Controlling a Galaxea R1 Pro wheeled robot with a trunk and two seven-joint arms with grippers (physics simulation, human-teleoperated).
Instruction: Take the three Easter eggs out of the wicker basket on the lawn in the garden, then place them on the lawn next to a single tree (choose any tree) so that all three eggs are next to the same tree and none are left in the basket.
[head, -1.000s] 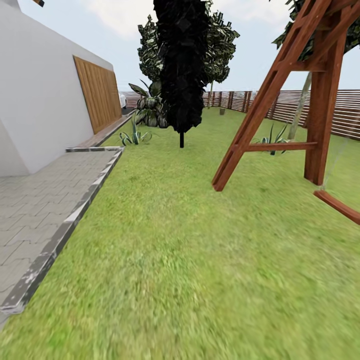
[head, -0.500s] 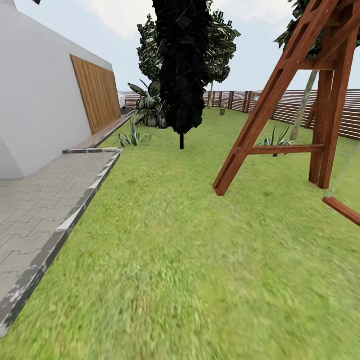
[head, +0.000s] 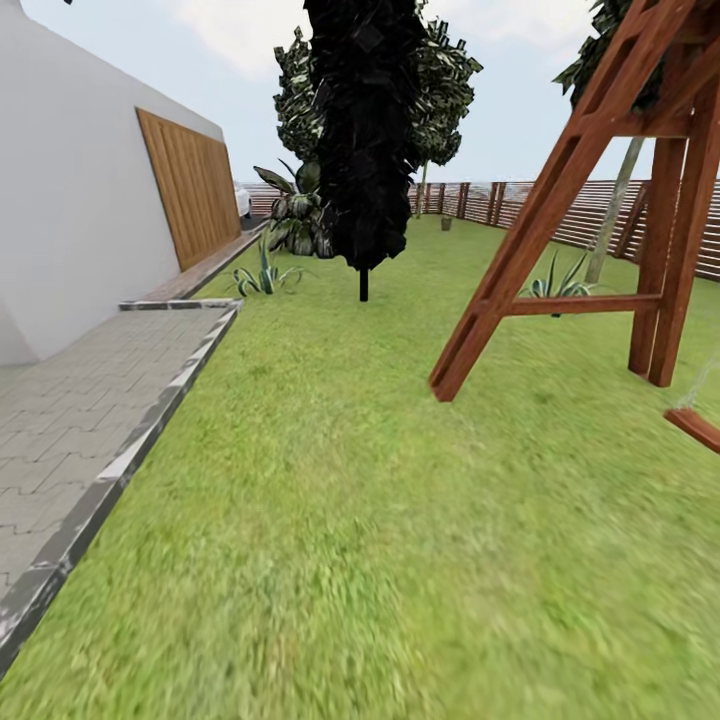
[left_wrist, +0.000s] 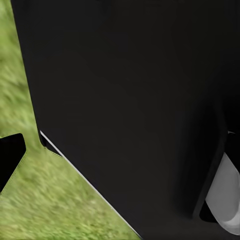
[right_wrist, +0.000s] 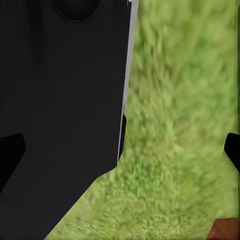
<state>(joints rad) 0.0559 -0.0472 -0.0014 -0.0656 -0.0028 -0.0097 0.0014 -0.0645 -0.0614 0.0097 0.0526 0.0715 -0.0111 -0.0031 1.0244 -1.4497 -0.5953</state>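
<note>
The robot could bump the big brown wooden swing frame on the bright green lawn. I cannot tell if its grippers are wide or narrow.

A dark columnar conifer stands at twelve o'clock, a red-brown wooden swing frame at two, grey paving at nine.

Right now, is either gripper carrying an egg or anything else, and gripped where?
Cannot be told. Both wrist views show mostly dark robot body over the lawn; no egg appears between fingers, but the grippers' state isn't visible.
</note>
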